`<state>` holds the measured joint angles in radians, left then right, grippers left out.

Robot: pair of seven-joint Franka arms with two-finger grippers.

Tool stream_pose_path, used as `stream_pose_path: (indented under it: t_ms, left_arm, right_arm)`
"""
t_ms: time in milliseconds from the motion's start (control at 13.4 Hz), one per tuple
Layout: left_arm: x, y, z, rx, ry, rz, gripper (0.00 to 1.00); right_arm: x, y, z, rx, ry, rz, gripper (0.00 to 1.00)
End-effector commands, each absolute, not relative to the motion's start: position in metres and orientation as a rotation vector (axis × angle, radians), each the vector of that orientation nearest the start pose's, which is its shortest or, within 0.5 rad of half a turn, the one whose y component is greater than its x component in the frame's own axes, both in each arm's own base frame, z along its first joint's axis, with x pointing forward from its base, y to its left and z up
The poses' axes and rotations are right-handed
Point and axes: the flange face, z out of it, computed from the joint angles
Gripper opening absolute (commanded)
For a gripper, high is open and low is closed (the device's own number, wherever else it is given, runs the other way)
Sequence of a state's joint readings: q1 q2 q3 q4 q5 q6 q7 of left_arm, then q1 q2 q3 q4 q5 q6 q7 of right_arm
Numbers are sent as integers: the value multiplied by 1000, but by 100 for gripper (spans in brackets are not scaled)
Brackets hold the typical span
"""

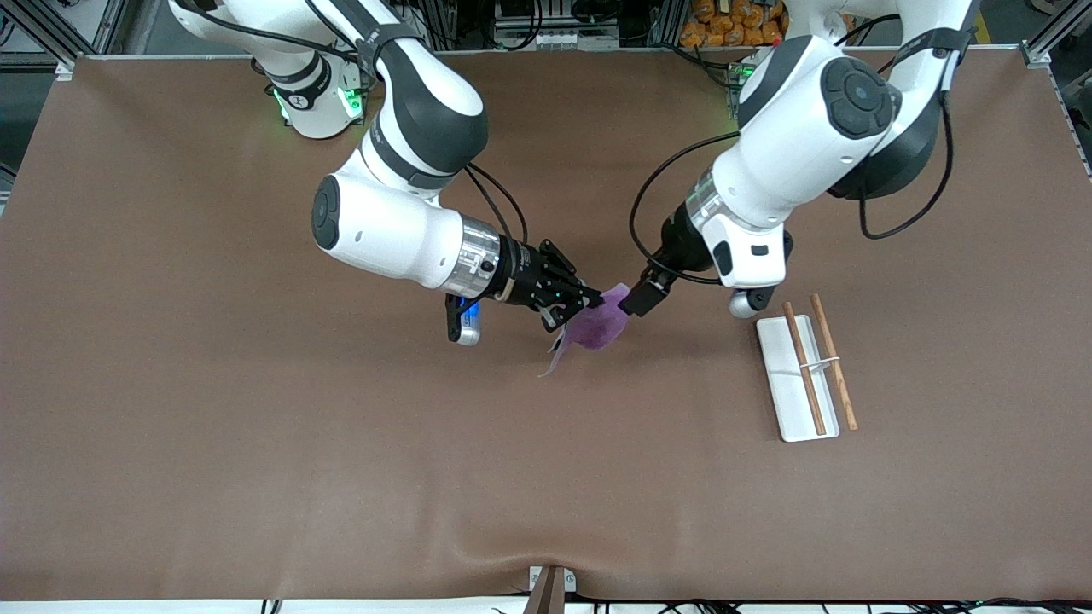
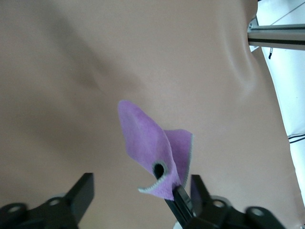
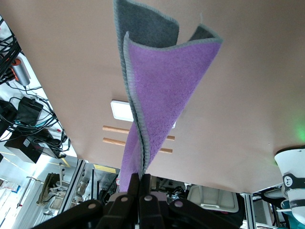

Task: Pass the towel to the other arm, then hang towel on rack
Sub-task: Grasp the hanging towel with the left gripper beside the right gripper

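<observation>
Above the brown table [image 1: 256, 443], the right gripper [image 1: 589, 300] and left gripper [image 1: 638, 300] meet at the purple towel [image 1: 597, 326], the rack [image 1: 798, 379] toward the left arm's end.

place: lab | my bench: brown mat [image 1: 256, 443] | aluminium frame [image 1: 1045, 38] around it | cables [image 1: 529, 21], gear by my 2 bases

The tabletop [image 1: 256, 443] is covered by a brown mat. The rack [image 1: 802, 377] is laid directly on it, toward the left arm's edge.
</observation>
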<state>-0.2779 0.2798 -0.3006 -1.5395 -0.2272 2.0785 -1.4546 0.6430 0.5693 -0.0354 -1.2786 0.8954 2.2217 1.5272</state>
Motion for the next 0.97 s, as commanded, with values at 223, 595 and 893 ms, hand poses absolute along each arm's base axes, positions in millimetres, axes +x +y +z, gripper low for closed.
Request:
stream_pose_path:
  t_ms: [223,595,893]
  left_arm:
    - [576,-357,524,-3093,-1689,201,27]
    - [580,-358,519,-3104,-1692,185,0]
    - [584,-347,527,-3135,-1660,148,0]
  right_arm:
    - [602,460,479,-1838,1489,670,0]
    - [604,458,479,-1836,1491,668,0]
    - [604,458,479,-1837,1489,667,0]
